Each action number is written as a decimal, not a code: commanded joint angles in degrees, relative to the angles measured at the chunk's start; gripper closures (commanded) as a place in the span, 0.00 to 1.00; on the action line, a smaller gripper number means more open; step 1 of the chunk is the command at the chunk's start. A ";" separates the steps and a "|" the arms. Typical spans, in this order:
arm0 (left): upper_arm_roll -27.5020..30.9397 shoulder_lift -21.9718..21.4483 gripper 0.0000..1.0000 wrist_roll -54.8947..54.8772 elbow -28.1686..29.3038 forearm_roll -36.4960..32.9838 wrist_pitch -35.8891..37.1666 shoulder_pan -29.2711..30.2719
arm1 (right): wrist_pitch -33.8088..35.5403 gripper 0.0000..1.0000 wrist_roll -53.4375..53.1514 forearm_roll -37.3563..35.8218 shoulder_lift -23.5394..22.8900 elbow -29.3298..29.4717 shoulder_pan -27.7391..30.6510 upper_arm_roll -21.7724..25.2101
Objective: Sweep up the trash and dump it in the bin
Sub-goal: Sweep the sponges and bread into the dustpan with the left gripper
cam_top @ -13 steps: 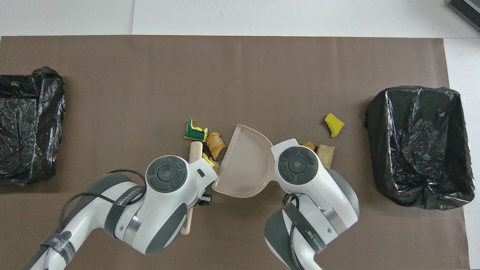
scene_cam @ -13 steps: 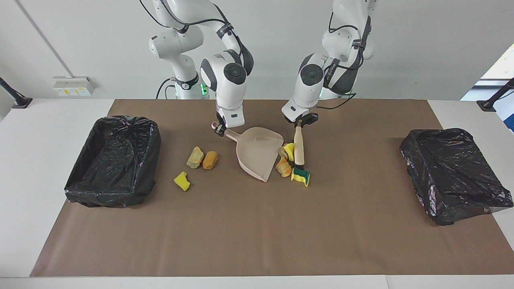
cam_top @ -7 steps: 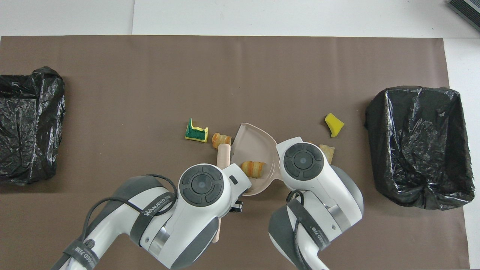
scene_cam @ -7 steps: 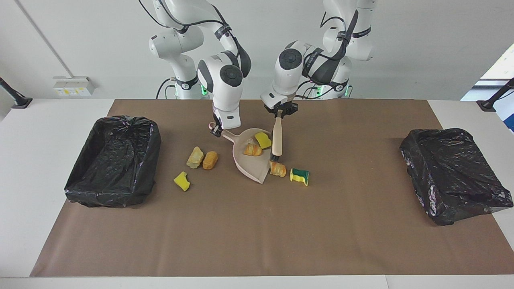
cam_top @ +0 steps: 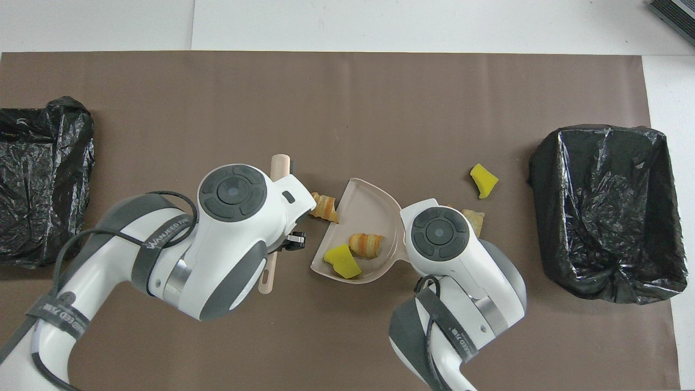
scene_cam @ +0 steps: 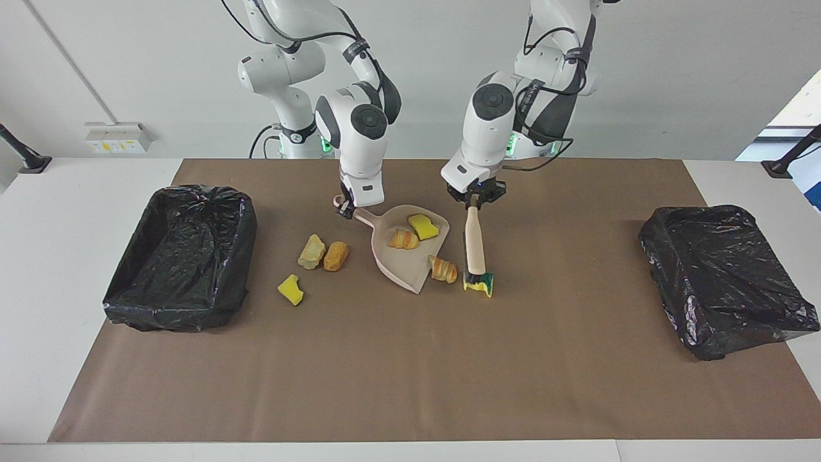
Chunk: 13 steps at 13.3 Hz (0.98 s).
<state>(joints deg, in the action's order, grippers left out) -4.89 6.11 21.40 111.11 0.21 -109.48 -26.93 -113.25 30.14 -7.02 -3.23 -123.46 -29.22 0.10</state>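
— Seven scraps in all; where do we find them?

— We see two in the dustpan (scene_cam: pixel 405 247): a yellow sponge chunk (scene_cam: pixel 423 226) and a croissant piece (scene_cam: pixel 403 239). A second croissant piece (scene_cam: pixel 443 269) lies at the pan's open edge, and the green-backed sponge (scene_cam: pixel 481 282) sits just beside it, under the brush (scene_cam: pixel 474 242) tip. Three more lie on the brown mat (scene_cam: pixel 410 372) between the pan and the bin (scene_cam: pixel 183 256) at the right arm's end: two bread pieces (scene_cam: pixel 324 253) side by side and another yellow sponge (scene_cam: pixel 291 289).

— And the claws?

— We note the right gripper (scene_cam: pixel 346 208) clenched on the dustpan's handle, and the left gripper (scene_cam: pixel 473 197) grasping the top of the brush handle, bristles down. A second bin (scene_cam: pixel 728 279) stands at the left arm's end.
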 commanded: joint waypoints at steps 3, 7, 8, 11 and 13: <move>-0.56 5.74 1.00 -17.24 -4.84 -5.73 0.94 10.92 | 0.75 1.00 -0.18 2.27 0.68 -0.73 0.83 -0.37; -1.26 7.51 1.00 -18.33 -2.49 -6.62 -1.08 8.83 | -0.48 1.00 -0.35 4.12 0.16 -1.78 0.65 -0.37; -1.18 7.25 1.00 -18.33 -1.44 -6.28 -1.17 6.21 | -0.39 1.00 -0.35 4.12 0.07 -1.70 0.65 -0.37; -1.35 6.20 1.00 -17.36 -0.64 -0.24 0.50 0.22 | -0.04 1.00 -0.79 4.12 0.16 -1.70 0.57 -0.37; -1.35 5.15 1.00 -17.18 0.15 1.72 0.41 -3.73 | 0.05 1.00 -0.96 4.12 0.16 -1.70 0.57 -0.37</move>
<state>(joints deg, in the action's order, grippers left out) -7.07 13.57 4.00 109.20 0.34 -109.64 -27.60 -113.27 30.14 -3.65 -3.50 -124.43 -29.00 0.10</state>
